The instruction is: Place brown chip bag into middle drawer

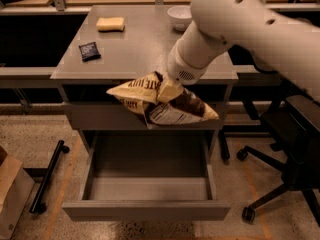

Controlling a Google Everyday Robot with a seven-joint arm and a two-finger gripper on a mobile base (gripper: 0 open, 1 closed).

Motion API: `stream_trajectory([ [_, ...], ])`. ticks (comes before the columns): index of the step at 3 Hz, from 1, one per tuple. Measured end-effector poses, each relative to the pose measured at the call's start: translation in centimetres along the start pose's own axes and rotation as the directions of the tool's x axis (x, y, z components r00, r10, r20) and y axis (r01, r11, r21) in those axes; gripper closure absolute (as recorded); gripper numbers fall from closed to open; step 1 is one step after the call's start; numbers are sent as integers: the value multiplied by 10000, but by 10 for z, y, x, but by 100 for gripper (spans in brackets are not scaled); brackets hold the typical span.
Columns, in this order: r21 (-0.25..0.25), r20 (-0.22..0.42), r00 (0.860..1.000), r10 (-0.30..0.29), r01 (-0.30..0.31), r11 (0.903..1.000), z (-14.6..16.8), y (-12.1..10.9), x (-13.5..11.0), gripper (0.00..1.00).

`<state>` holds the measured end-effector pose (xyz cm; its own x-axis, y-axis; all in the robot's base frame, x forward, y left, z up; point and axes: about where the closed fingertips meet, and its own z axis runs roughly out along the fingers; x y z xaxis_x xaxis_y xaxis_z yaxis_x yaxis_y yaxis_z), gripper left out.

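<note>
Brown chip bag (182, 109), carried in the air, clear of the bench (140, 54) and in front of the closed upper drawer front (95, 116). It hangs above the open middle drawer (145, 211), well short of its floor.

Camera view: the claw (170, 90) is clamped on the bag's upper crease, and the bag sags crumpled to both sides of the grip. The step in hand is judged to be the transport, with the release not yet made. The next move calls for a descent, with a little travel outward toward the drawer's front panel. The bulky bag should then clear the upper drawer front and settle between the side walls before the claw lets go. The arm (225, 29) reaches in from the upper right, sloping down and leftward over the bench's front edge, wrist pointing down. Lying on the bench, apart from the arm: a bowl (179, 16), a yellow block (110, 24) and a small dark packet (89, 50).
</note>
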<state>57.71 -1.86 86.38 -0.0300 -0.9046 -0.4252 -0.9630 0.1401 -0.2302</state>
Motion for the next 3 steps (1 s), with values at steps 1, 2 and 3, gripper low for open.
stream_trajectory([
  [1,-96,-22,10000,26,-26,10000,7,0,3,100],
  [2,-288,-322,9993,-183,173,9994,15,1,3,100],
  [3,-828,-189,9998,-57,41,9966,49,17,15,100],
])
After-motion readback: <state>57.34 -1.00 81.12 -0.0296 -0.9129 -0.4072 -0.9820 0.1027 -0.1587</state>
